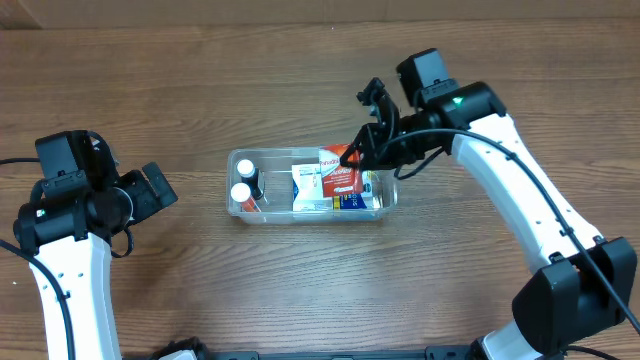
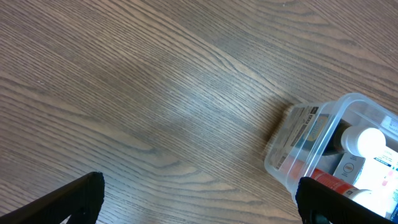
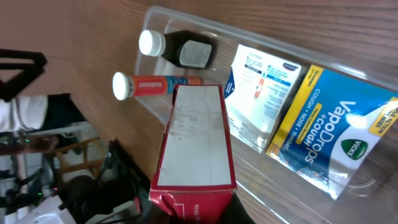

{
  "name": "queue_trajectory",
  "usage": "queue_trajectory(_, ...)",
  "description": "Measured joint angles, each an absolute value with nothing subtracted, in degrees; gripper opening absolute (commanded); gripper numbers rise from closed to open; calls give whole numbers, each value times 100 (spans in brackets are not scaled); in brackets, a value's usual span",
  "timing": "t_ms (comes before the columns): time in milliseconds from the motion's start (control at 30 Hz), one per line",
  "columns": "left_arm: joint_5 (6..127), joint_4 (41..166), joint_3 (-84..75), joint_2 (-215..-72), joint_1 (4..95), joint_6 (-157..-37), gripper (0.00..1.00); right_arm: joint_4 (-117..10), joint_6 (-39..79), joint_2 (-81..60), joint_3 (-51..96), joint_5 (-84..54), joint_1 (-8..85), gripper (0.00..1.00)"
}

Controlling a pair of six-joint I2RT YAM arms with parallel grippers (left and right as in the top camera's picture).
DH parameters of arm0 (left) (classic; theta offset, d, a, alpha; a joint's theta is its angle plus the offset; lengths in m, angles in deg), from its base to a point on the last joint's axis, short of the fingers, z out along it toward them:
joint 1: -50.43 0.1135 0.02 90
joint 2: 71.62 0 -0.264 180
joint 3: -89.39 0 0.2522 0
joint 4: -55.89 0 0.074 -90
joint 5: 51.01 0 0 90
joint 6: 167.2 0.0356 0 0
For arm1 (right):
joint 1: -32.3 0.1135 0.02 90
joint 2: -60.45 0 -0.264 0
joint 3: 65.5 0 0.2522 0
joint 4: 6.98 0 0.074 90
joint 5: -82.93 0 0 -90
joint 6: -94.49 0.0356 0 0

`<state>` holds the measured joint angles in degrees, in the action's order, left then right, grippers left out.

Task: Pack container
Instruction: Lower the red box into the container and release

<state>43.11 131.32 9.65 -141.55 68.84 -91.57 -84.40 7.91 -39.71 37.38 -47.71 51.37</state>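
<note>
The clear container [image 1: 236,208] sits mid-table and holds a dark bottle [image 1: 247,173], an orange tube [image 1: 243,195], a white packet [image 1: 308,185] and a blue cough-drop bag [image 1: 357,200]. My right gripper [image 1: 356,152] is shut on a red box [image 1: 338,170] and holds it tilted over the tub's middle. In the right wrist view the red box [image 3: 196,137] fills the centre above the bottle [image 3: 180,51], the tube [image 3: 152,83] and the bag [image 3: 339,134]. My left gripper [image 1: 160,190] is open and empty, left of the tub; the tub's corner [image 2: 311,143] shows in its view.
Wood-grain table [image 1: 300,80] all around the tub. The right arm [image 1: 520,200] reaches in from the right side. The left arm [image 1: 70,240] stands at the left edge.
</note>
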Motion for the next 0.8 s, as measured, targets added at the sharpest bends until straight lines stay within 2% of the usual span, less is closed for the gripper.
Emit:
queue_trajectory(167,4311,13134,965,-14155,6884,-9157,100,-8333,419,-4126,3459,-5475,4750,4)
queue_trajectory(333,4311,13134,965,-14155,6884,-9157,100,-8049,87,-4304,2831,-6004,4735,4)
queue_trajectory(567,4311,13132,965,-14155,6884,-9157,100,-7966,-175,-4304,2803,-6255,4733,6)
queue_trajectory(600,4311,13134,965,-14155,6884,-9157,100,-7972,-180,-4304,2803,-6240,4733,20)
queue_trajectory(633,4311,13134,965,-14155,6884,-9157,100,-7992,-182,-4304,2803,-6209,4733,24)
queue_trajectory(667,4311,13134,965,-14155,6884,-9157,100,-8020,-171,-4304,2803,-6178,4733,33)
queue_trajectory(733,4311,13136,965,-14155,6884,-9157,100,-8051,-221,-4304,2801,-6080,4733,84)
queue_trajectory(800,4311,13136,965,-14155,6884,-9157,100,-8095,-210,-4304,2801,-5997,4733,84)
